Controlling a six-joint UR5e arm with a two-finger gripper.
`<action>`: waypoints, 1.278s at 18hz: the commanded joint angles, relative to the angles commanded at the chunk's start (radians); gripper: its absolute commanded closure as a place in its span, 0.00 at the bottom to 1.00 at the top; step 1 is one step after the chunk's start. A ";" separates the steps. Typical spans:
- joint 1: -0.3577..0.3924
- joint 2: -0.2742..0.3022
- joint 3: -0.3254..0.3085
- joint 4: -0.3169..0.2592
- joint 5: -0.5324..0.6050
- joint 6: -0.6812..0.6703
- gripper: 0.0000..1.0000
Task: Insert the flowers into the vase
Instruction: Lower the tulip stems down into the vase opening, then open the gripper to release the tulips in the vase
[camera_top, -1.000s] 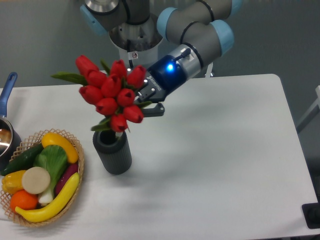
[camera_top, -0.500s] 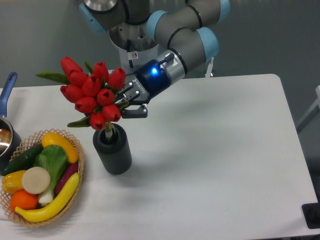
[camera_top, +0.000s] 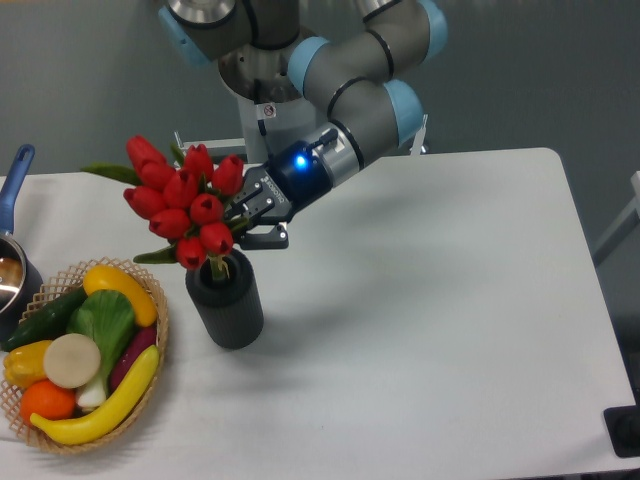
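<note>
Gripper (camera_top: 247, 213) clamped on flowers (camera_top: 183, 200): glossy red closed buds, green stems, long pointed leaves, tilted left. Stem ends dipping into round mouth of vase (camera_top: 226, 300), matte dark grey ribbed cylinder on smooth white surface (camera_top: 430, 300). Woven wicker basket (camera_top: 150, 335) of plastic-looking produce beside it.

A white table (camera_top: 450, 300) bears vase (camera_top: 228, 305), basket (camera_top: 150, 375), pot (camera_top: 12, 270).
</note>
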 joint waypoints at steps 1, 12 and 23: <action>0.000 -0.003 -0.011 0.000 0.000 0.023 0.86; 0.003 -0.028 -0.051 0.000 0.000 0.086 0.38; 0.035 -0.019 -0.060 0.006 0.011 0.086 0.00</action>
